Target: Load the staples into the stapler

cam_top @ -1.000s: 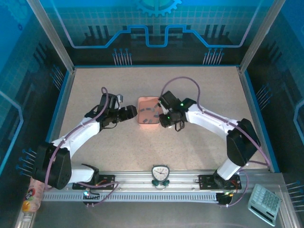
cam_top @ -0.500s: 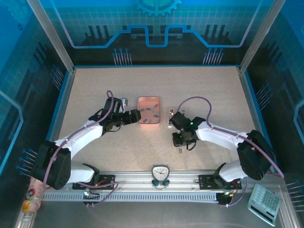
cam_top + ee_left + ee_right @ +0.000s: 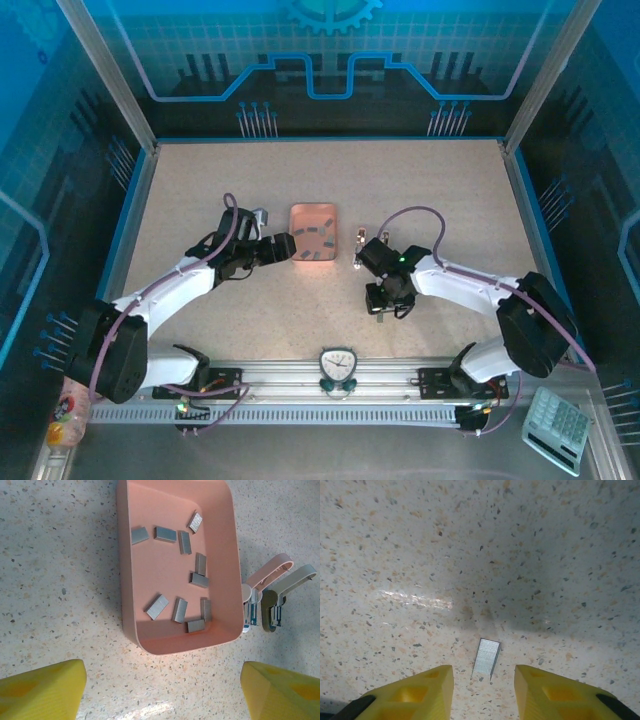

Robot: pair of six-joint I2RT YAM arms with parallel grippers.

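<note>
Staples (image 3: 165,534) lie loose in the salmon tray (image 3: 122,555), stapler (image 3: 272,567) opened just beside it, and the spread right hand (image 3: 484,690) straddles one strip (image 3: 486,658) on the desk (image 3: 470,555), likely to pinch it; left hand (image 3: 162,690) hovers spread.

Grey staples (image 3: 180,610) lie loose in the tray (image 3: 125,555); one strip (image 3: 486,657) on the table (image 3: 470,555). Pink stapler (image 3: 265,575) lies open beside tray.

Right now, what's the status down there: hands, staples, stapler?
Left gripper open, hovering by the tray. Right gripper open, one staple strip on the table between its fingers. Other staples in tray, stapler beside it. Nothing blocking.
</note>
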